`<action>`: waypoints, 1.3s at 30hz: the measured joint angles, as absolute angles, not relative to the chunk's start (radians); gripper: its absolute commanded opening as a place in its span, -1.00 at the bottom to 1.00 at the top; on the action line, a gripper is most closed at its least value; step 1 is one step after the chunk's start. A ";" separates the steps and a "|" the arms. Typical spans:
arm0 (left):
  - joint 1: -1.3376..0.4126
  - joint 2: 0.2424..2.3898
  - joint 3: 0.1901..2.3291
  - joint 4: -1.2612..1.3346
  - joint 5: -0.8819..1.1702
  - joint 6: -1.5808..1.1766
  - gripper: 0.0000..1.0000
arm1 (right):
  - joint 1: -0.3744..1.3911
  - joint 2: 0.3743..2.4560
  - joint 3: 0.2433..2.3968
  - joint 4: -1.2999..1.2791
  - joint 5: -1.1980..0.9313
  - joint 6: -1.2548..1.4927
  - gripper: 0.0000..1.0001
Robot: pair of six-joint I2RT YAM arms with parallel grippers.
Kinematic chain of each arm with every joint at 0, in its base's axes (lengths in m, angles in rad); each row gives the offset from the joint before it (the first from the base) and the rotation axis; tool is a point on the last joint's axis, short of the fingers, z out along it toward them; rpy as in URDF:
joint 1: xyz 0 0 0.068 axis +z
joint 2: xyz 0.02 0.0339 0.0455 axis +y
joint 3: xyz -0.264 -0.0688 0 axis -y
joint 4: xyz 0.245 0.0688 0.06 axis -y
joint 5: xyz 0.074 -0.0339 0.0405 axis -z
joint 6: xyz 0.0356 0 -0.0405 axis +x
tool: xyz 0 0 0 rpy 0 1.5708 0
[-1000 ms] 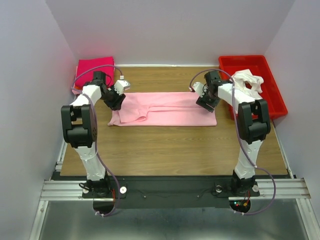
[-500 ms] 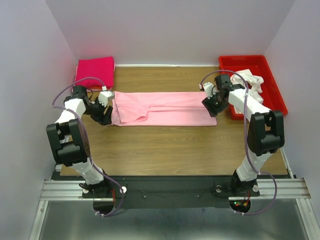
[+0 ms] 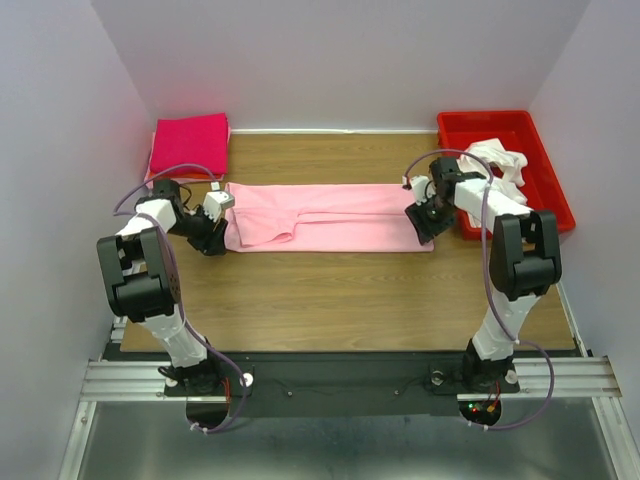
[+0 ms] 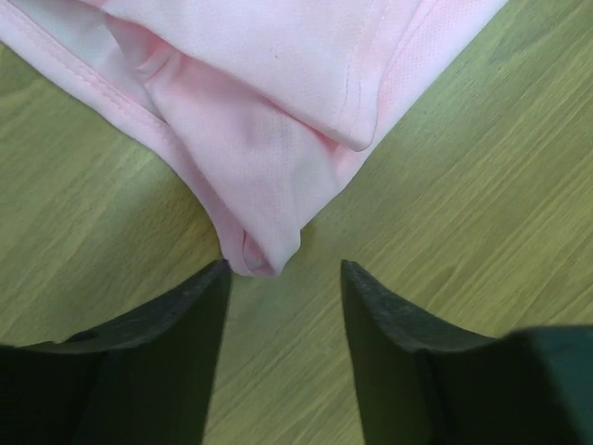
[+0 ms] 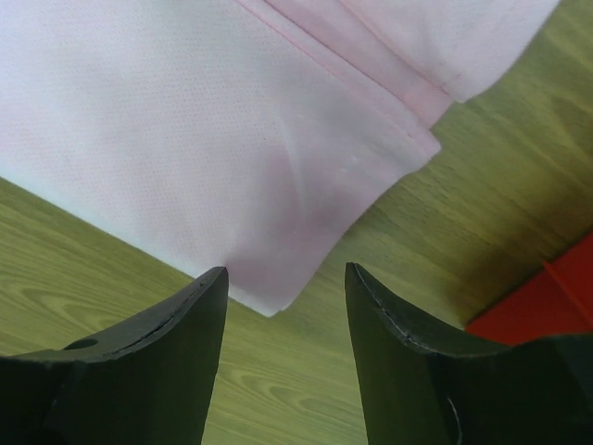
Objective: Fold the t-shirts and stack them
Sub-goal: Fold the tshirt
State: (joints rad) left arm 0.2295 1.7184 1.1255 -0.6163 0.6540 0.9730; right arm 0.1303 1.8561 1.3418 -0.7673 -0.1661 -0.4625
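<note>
A light pink t-shirt lies on the wooden table as a long band running left to right. My left gripper is at its near-left corner, jaws open, and the cloth tip reaches just in between the fingertips. My right gripper is at the near-right corner, open too, and the corner reaches just in between the fingertips. A folded hot pink t-shirt lies at the far left. A white t-shirt is crumpled in the red tray.
The red tray stands right beside my right arm, and its edge shows in the right wrist view. Side walls close in the table on the left and right. Bare wood stretches from the shirt to the near edge.
Both grippers have come off the shirt top and moved toward the near edge, to its near corners. The shirt still lies much as before.
</note>
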 measured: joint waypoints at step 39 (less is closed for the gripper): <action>0.287 1.391 1.035 -0.893 0.683 1.185 -0.03 | 0.134 1.713 1.532 -0.954 -0.391 -0.417 0.08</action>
